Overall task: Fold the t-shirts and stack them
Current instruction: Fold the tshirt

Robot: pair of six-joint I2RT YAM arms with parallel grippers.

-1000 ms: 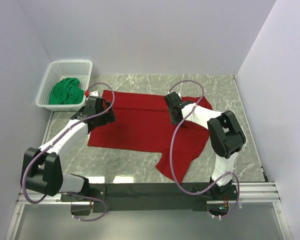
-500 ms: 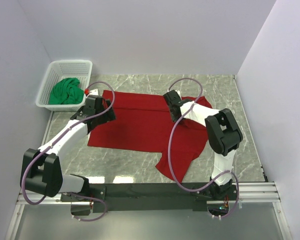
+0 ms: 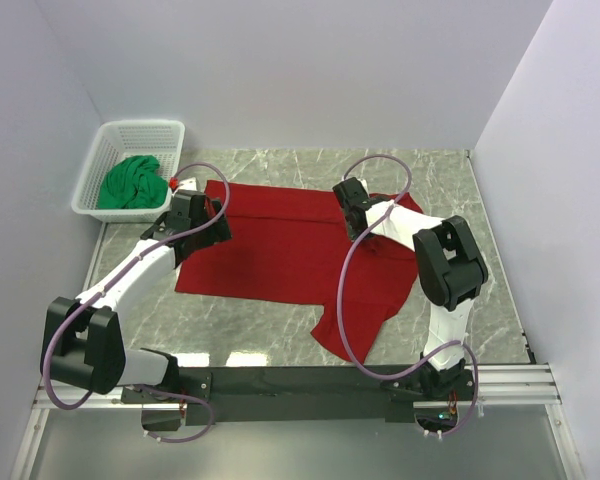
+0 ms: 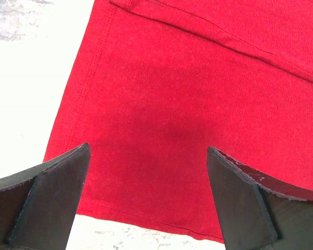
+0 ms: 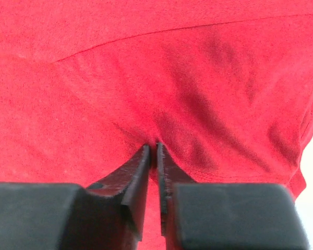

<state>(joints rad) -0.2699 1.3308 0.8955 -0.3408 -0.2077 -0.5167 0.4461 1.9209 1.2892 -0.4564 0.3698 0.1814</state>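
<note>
Right wrist cam: right gripper (image 5: 152,148) was pinched nearly closed w/ a small tuck of the plain deep red soft-fabric t-shirt (image 5: 146,78) caught btw its tips. Left gripper (image 4: 148,156) was spread wide, nothing in it, hanging just over the shirt's left edge near a corner. Shirt lay mostly flat on the grey marble-look table (image 3: 280,335), long axis running left-right. Hem end pointed left, shoulders prob right, one sleeve (image 3: 355,320) trailing toward the arm bases. Imo this was mid first fold on the red one. Next move has the right jaws let go and shift right along the shirt, while the left stays open and still. Bright green soft-fabric t-shirt (image 3: 132,182) sat bunched in the white plastic lattice basket (image 3: 140,125) far left, not folded yet.
</note>
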